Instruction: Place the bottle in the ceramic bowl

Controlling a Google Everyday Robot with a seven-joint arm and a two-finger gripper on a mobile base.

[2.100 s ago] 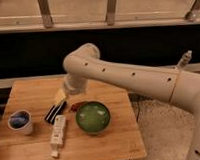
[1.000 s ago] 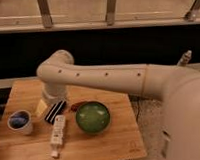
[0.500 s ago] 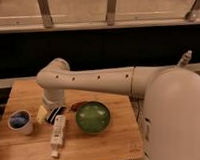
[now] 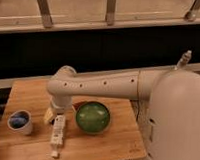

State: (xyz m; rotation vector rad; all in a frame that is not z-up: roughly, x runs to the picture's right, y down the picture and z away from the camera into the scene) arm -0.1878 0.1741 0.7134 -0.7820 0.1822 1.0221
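Observation:
The white bottle (image 4: 57, 133) lies flat on the wooden table (image 4: 110, 145), pointing toward the front edge, just left of the green ceramic bowl (image 4: 92, 117). The bowl stands upright with nothing showing inside. My arm reaches in from the right across the table, and its bulky wrist is just behind the far end of the bottle. My gripper (image 4: 51, 115) hangs under the wrist, right at the bottle's upper end, mostly hidden. The bottle rests on the table.
A small white cup with a blue inside (image 4: 19, 122) stands at the left of the table. A reddish thing peeks out behind the bowl (image 4: 78, 104). A dark wall and railing run behind the table.
My arm has swung left and lowered, bringing the wrist down just behind the bottle's far end. The black striped object is now hidden behind the wrist. Bottle, bowl and cup have not moved.

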